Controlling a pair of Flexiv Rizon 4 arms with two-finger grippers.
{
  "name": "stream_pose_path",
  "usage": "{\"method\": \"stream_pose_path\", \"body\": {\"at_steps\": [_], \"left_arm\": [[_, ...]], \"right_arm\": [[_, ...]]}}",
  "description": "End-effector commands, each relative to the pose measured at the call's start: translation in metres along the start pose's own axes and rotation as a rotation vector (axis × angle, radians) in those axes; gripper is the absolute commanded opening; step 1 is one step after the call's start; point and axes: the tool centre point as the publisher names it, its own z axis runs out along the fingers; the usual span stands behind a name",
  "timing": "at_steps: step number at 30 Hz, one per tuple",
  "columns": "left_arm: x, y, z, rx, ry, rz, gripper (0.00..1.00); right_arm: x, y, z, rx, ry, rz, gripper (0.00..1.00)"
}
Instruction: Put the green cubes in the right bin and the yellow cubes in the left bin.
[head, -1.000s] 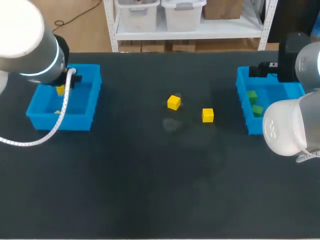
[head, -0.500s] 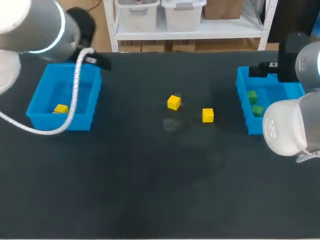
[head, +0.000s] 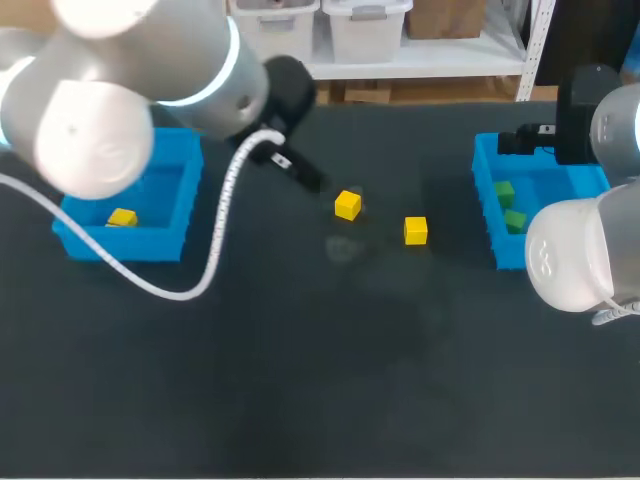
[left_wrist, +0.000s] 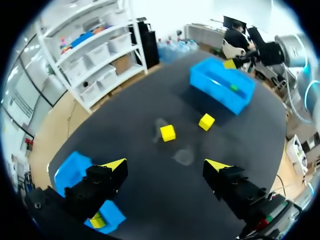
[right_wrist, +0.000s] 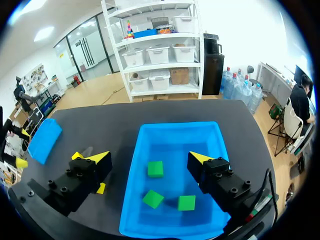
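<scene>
**A:** What's different on the left side?

**B:** A second ago the left arm (head: 130, 90) was down over the left blue plastic bin (head: 125, 243). It has since lifted out and swung right, towards the middle of the dark bench (head: 300, 380). The left pincer (left_wrist: 165, 163) is spread wide with nothing in it.

**A:** And the cube it was over?

**B:** That small yellow cube (head: 122, 217) lies loose on the bin's floor, by the middle of its near side. I'd count that one as delivered.

**A:** What remains?

**B:** Two cubes are out on the bench. The left yellow cube (head: 347, 205) sits just right of the pincer in the head view. The right yellow cube (head: 415, 230) is a little further right and nearer. In the left wrist view both lie ahead of the open fingers, still apart from them.

**A:** Has the right side moved?

**B:** No. The right arm (head: 575, 250) has kept its place, and the right pincer (right_wrist: 147, 156) hangs open and empty over the right blue plastic bin (right_wrist: 175, 124). Three green cubes (right_wrist: 155, 168) lie inside it, and I see no green on the bench, so that half looks finished.

**A:** So what next?

**B:** I'd judge the left arm is heading for the closer yellow cube. It needs to line up over it, come down and close.
</scene>
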Motion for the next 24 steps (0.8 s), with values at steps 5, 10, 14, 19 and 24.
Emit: {"method": "stream_pose_path", "body": {"at_steps": [5,10,14,19,24], "left_arm": [[-0.009,-0.012,0.073,-0.034,0.138,0.021,1.00],[-0.008,-0.008,0.099,-0.065,0.181,-0.011,1.00],[-0.009,-0.006,0.112,-0.078,0.205,-0.027,1.00],[-0.015,-0.004,0.125,-0.093,0.221,-0.047,1.00],[-0.021,-0.003,0.136,-0.096,0.228,-0.060,1.00]], "right_arm": [[0.000,0.000,-0.001,0.003,0.001,0.000,1.00],[0.000,0.000,-0.001,0.003,0.001,0.000,1.00],[0.000,0.000,-0.001,0.003,0.001,0.000,1.00],[0.000,0.000,-0.001,0.003,0.001,0.000,1.00],[0.000,0.000,-0.001,0.003,0.001,0.000,1.00]]}}
